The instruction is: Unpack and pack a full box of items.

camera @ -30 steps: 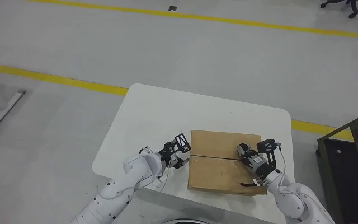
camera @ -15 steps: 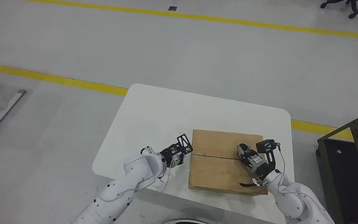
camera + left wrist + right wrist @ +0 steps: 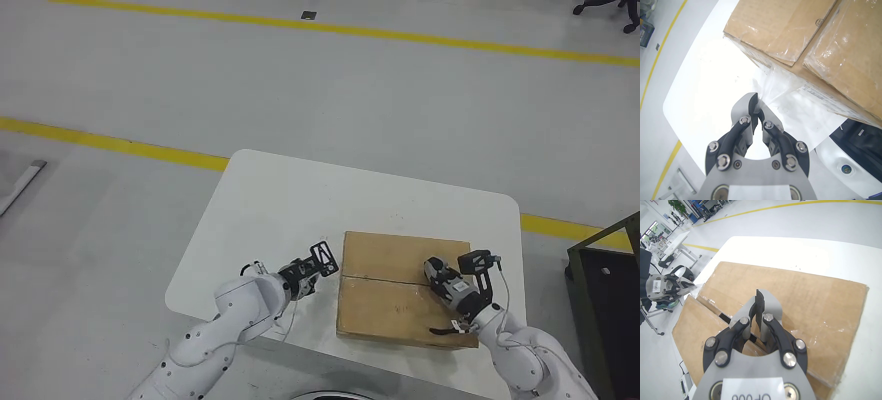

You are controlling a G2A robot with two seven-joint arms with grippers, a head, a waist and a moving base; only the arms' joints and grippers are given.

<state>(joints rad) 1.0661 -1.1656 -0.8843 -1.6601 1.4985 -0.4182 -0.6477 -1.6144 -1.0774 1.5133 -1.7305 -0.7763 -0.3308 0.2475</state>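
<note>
Left wrist view: note the jaws of the left gripper clamped fully together on a strip of clear plastic packing tape, drawn taut off the side wall of the brown cardboard box below the seam of its two top flaps. In the right wrist view, find the right gripper with jaws pressed together on nothing visible, above the flap seam. Locate the box, flaps down, on the near right part of the white rounded table.
</note>
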